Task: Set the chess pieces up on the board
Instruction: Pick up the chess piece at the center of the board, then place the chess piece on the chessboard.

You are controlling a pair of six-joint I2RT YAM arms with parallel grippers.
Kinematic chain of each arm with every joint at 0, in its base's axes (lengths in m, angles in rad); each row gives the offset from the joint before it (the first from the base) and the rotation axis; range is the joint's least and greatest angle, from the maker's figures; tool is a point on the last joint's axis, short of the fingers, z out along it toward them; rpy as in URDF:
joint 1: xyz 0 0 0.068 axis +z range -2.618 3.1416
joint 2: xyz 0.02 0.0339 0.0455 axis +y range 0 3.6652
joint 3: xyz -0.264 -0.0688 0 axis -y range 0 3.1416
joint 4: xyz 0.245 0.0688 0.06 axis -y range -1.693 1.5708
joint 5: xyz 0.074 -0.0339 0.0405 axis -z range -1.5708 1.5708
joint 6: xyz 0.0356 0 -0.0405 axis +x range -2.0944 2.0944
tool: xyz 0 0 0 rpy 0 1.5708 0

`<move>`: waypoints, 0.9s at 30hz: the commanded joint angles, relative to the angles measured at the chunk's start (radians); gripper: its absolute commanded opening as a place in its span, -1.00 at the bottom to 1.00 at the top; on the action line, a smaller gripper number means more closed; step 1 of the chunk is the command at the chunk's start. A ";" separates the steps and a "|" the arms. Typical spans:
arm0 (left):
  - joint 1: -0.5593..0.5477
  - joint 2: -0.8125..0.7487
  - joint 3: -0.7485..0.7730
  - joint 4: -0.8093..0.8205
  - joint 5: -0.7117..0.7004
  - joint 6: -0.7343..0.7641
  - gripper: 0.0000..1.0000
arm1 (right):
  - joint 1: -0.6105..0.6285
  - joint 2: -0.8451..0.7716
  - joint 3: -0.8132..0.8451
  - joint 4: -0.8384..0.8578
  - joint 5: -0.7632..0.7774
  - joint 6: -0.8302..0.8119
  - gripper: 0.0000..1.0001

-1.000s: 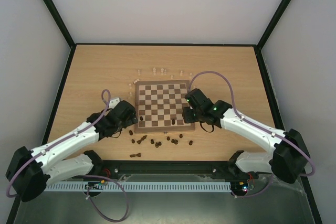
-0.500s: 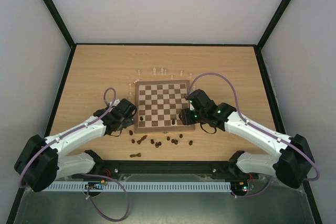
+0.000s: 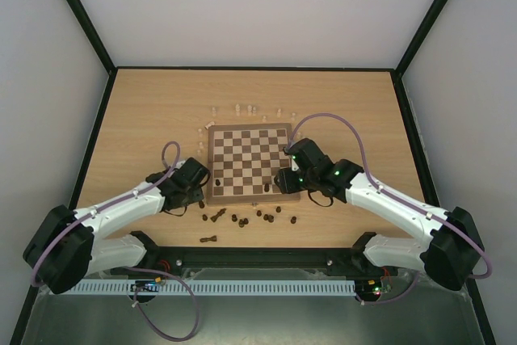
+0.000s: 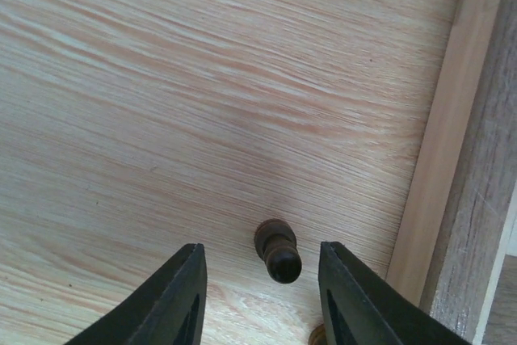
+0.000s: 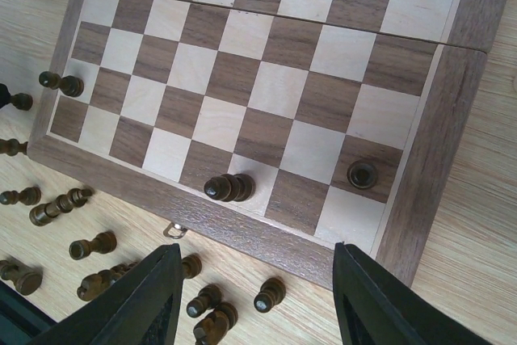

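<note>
The left claw [image 4: 260, 252] is spread around 1 dark chess piece [image 4: 279, 254] on the counter [image 4: 161, 78] just beside the board [image 5: 279, 90], with neither finger touching it. The right claw [image 5: 257, 252] is spread, empty, over the board's near border. 3 dark pieces [image 5: 229, 187] are seen in the nearest 2 rows, and more dark ones [image 5: 89, 244] are scattered on the counter.

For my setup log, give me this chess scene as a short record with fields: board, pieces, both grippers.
board: on table, mostly bare
dark pieces on board: a few, near edge
loose dark pieces: table, in front of board
pale pieces: table, beyond board's far edge
left gripper: open, straddling one dark piece on table beside board
right gripper: open, empty, above board's near edge
</note>
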State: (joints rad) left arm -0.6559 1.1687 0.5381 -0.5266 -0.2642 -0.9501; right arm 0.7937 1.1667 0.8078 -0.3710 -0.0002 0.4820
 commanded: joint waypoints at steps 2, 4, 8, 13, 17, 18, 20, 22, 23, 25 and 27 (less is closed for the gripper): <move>0.004 0.024 0.003 0.016 -0.003 0.013 -0.25 | 0.007 -0.014 -0.011 -0.010 -0.012 -0.009 0.03; 0.004 0.039 0.006 0.024 -0.004 0.019 -0.39 | 0.007 -0.015 -0.013 -0.009 -0.011 -0.008 0.03; 0.004 0.062 0.012 0.032 0.005 0.025 -0.68 | 0.008 -0.016 -0.016 -0.008 -0.009 -0.008 0.03; 0.003 0.063 0.025 0.023 -0.001 0.033 -0.94 | 0.009 -0.019 -0.019 -0.008 -0.011 -0.008 0.02; -0.002 0.050 0.088 -0.030 -0.014 0.049 -0.95 | 0.007 -0.024 -0.018 -0.010 -0.009 -0.008 0.02; -0.009 0.045 0.114 -0.066 -0.025 0.054 -0.95 | 0.007 -0.025 -0.018 -0.010 -0.006 -0.008 0.02; -0.023 0.034 0.182 -0.114 -0.034 0.070 -0.95 | 0.008 -0.028 -0.017 -0.014 -0.001 -0.007 0.02; -0.045 0.032 0.257 -0.155 -0.035 0.089 -0.95 | 0.008 -0.031 -0.016 -0.014 0.002 -0.007 0.02; -0.056 0.039 0.291 -0.170 -0.032 0.099 -0.95 | 0.008 -0.033 -0.016 -0.015 0.006 -0.006 0.02; -0.088 0.065 0.367 -0.199 -0.030 0.115 -0.95 | 0.008 -0.036 -0.015 -0.015 0.011 -0.005 0.02; -0.127 0.112 0.429 -0.223 -0.034 0.126 -0.94 | 0.008 -0.038 -0.013 -0.020 0.022 -0.004 0.02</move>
State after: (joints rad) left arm -0.7280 1.2297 0.8612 -0.6525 -0.2821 -0.8677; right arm 0.7944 1.1522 0.8024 -0.3679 0.0036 0.4820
